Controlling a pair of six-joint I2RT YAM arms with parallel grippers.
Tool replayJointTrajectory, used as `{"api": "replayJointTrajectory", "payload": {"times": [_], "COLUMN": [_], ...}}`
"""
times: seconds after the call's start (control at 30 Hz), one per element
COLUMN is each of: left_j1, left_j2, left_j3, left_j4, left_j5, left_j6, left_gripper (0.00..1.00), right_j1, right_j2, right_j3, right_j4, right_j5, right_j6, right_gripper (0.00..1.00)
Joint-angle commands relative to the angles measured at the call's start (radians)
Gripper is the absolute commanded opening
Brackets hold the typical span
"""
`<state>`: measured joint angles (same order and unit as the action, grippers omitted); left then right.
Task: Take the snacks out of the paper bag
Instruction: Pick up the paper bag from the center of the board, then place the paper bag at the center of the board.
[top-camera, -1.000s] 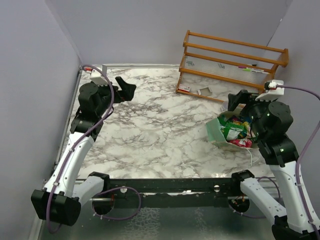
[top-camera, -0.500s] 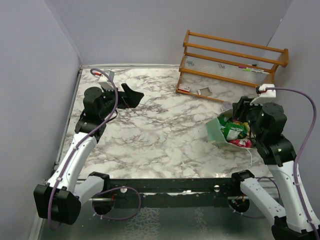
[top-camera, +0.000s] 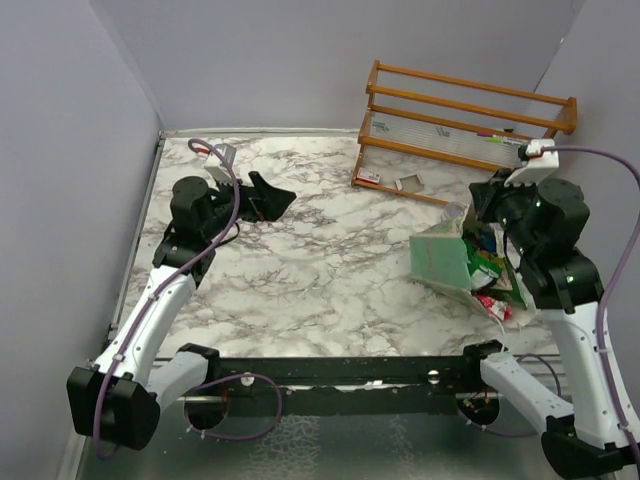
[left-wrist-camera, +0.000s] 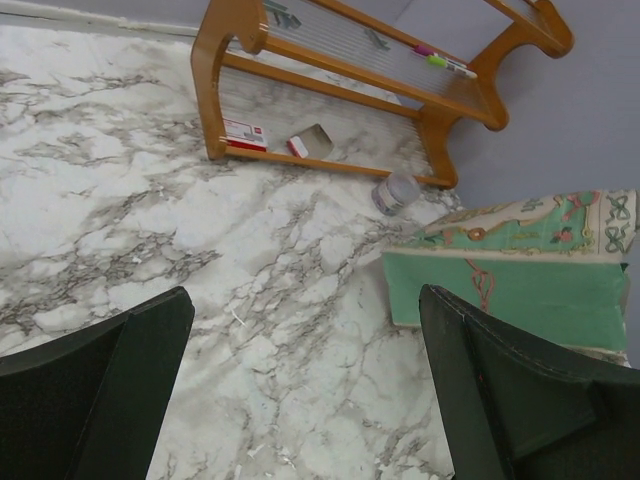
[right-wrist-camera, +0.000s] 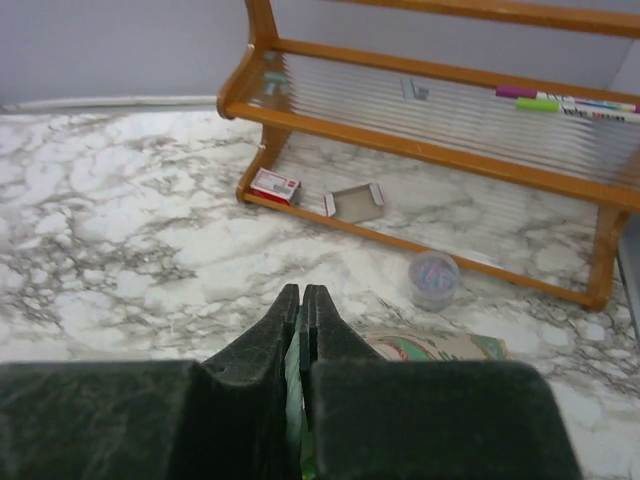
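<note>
**Top external.** The marble tabletop (top-camera: 320, 270) carries the paper bag (top-camera: 440, 258) at 3 o'clock. The bag is tilted, with its printed side facing up. The snacks (top-camera: 487, 268) sit in its open mouth: a green packet on top and a red-pink packet (top-camera: 496, 305) at the lip toward 5 o'clock. The right claw (top-camera: 484, 228) is at the bag's upper edge, and its tips are hidden in this view. The left claw (top-camera: 270, 198) hangs at 10 o'clock, well apart from the bag, with its fingers spread. The wooden rack (top-camera: 465, 125) stands at 1 o'clock.

**Left wrist.** The fingers are wide apart with only bare marble between them. The bag lies at 3 o'clock in this view. A small round clear tub (left-wrist-camera: 397, 192) sits just beside the rack's foot at 1 o'clock. A white-and-red card (left-wrist-camera: 244, 134) lies on the rack's bottom shelf.

**Right wrist.** The fingers are pressed together. A thin green strip shows between the pads, and it is the bag's paper edge. The bag's printed edge shows just past the tips at 4 o'clock.
</note>
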<state>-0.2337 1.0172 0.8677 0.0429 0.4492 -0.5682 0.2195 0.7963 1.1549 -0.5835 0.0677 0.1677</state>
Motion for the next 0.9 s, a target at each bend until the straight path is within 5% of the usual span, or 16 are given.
{"api": "replayJointTrajectory", "payload": {"times": [0.0, 0.23, 0.53, 0.87], "left_j1": [-0.028, -0.105, -0.351, -0.772], "left_j2": [-0.012, -0.034, -0.024, 0.262], "left_j3": [-0.005, -0.057, -0.273, -0.211], "left_j4": [0.058, 0.129, 0.333, 0.484], "left_j5": [0.062, 0.095, 0.011, -0.367], "left_j6": [-0.05, -0.152, -0.306, -0.054], "left_gripper": [0.99, 0.99, 0.99, 0.99], "right_j1": [-0.002, -0.002, -0.002, -0.002], "right_j2": [0.08, 0.317, 0.359, 0.471], "right_j3": [0.187, 0.402, 0.207, 0.257], "right_j4": [0.283, 0.256, 0.36, 0.384], "right_j5": [-0.167, -0.215, -0.297, -0.483], "right_j6": [0.125, 0.186, 0.255, 0.321], "right_gripper": [0.01, 0.01, 0.01, 0.01]}}
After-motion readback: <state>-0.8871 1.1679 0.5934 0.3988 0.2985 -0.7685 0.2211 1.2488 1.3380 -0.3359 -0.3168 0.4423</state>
